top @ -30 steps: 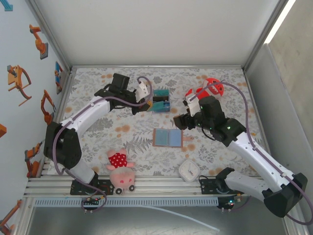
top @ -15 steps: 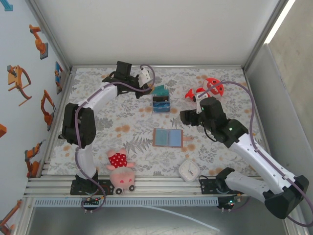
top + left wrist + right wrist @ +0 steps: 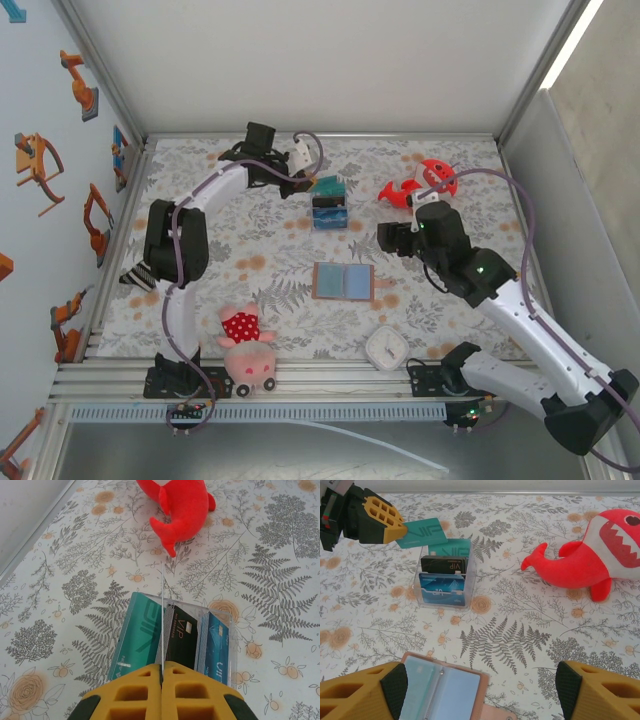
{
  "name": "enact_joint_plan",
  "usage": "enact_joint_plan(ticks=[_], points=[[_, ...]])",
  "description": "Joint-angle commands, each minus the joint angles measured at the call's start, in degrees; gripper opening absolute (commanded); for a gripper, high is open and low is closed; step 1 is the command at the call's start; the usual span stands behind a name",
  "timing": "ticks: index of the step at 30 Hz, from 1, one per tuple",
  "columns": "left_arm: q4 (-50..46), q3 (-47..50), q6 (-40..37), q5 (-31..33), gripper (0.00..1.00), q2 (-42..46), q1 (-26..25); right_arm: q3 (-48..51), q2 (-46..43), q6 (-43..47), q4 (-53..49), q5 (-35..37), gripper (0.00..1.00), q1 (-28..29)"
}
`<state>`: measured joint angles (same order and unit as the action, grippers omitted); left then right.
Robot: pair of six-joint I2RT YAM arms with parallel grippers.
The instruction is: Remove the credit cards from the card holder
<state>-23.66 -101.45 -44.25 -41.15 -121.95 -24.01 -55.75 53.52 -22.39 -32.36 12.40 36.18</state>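
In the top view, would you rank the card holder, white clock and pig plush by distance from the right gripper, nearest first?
From the right gripper:
1. card holder, open, just left of it
2. white clock, near edge
3. pig plush, near edge, far left

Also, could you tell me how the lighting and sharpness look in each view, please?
Top external: even, diffuse light with soft shadows; the bright strip at upper right is blown out. Left wrist: the fern-print tablecloth and black VIP card are sharp. Right wrist: lettering on the teal card in the left gripper is legible; the clear card box shows little glare.
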Motion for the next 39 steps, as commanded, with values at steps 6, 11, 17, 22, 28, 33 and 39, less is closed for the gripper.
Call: enact_joint_plan(ticks=[6,11,17,22,28,33,39], points=[[-6.8,-7.8,-4.0,-2.4,0.0,-5.3,0.0,-0.9,-2.4,-1.9,-0.2,2.1,0.77,-0.2],[-7.3,-9.4,-4.6,-2.7,0.0,-6.9,-0.5,-1.0,-2.9,-1.8,-0.6,2.9,0.78,-0.1],[-8.3,-12.1,-4.7,-2.7,0.0,-9.6,-1.0,-1.1,-2.8,-1.9,-0.8,2.8,0.78,-0.1],[-10.1,-15.7,-4.5,-2.7,0.0,-12.3,-1.0,-0.9,-2.8,-2.2,-1.0,2.4,0.78,-0.1],[-12.0,-18.2,-5.0,-1.9,0.0,-14.3,-1.1,-0.7,-3.1,-2.4,-0.9,2.3,0.78,-0.1],[-11.9,-19.1,-5.0,-1.7,0.01,-15.0,-1.1,-0.7,-2.9,-2.4,-0.6,2.0,0.78,-0.1],[-11.9,-21.1,-4.6,-0.8,0.01,-16.2,-1.2,-0.6,-2.4,-2.5,-0.4,1.7,0.78,-0.1]])
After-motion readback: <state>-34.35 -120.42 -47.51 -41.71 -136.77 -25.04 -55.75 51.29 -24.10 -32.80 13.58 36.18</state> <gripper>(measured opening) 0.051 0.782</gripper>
